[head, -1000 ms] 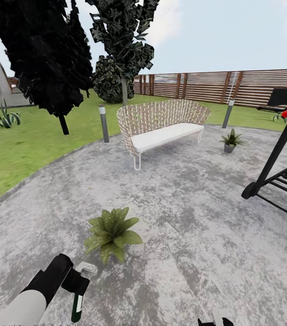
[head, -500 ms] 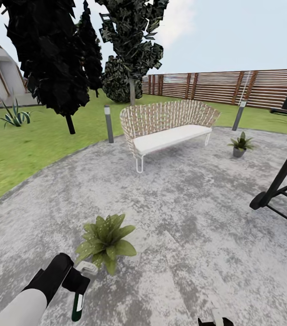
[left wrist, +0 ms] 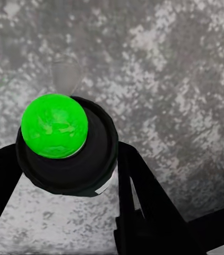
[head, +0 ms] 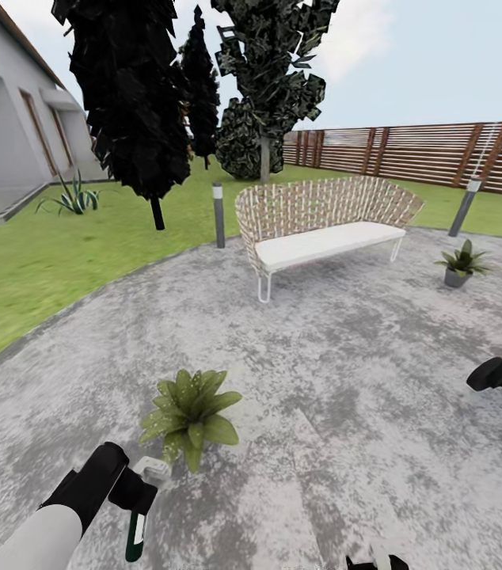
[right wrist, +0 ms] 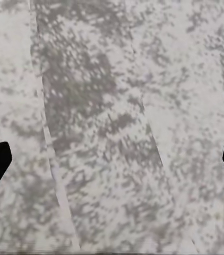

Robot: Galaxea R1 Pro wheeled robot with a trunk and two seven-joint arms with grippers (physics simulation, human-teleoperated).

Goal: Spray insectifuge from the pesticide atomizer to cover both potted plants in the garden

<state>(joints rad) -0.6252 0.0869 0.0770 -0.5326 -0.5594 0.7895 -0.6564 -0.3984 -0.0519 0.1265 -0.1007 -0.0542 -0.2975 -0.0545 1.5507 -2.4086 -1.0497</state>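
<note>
The round mottled grey paved patio [head: 346, 372] carries a white-cushioned wicker bench [head: 326, 222] near its far edge, a small spiky potted plant [head: 461, 265] beside it, and a broad-leaved potted plant [head: 192, 412] nearer, towards the lawn-side edge.

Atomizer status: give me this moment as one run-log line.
left gripper: shut on pesticide atomizer | near potted plant: close ahead | far potted plant: beside bench | right gripper: open

Mottled grey paved patio [head: 346, 380] bordered by green lawn [head: 37, 269]. Wicker bench [head: 326, 222] with white seat cushion stands on the patio's far side. Two grey bollard lights [head: 218, 215] at the patio edge. Slatted wooden fence [head: 441, 154] behind. Dark trees [head: 136, 95] and grey house wall [head: 5, 134] at left. Daylight, pale sky.
</note>
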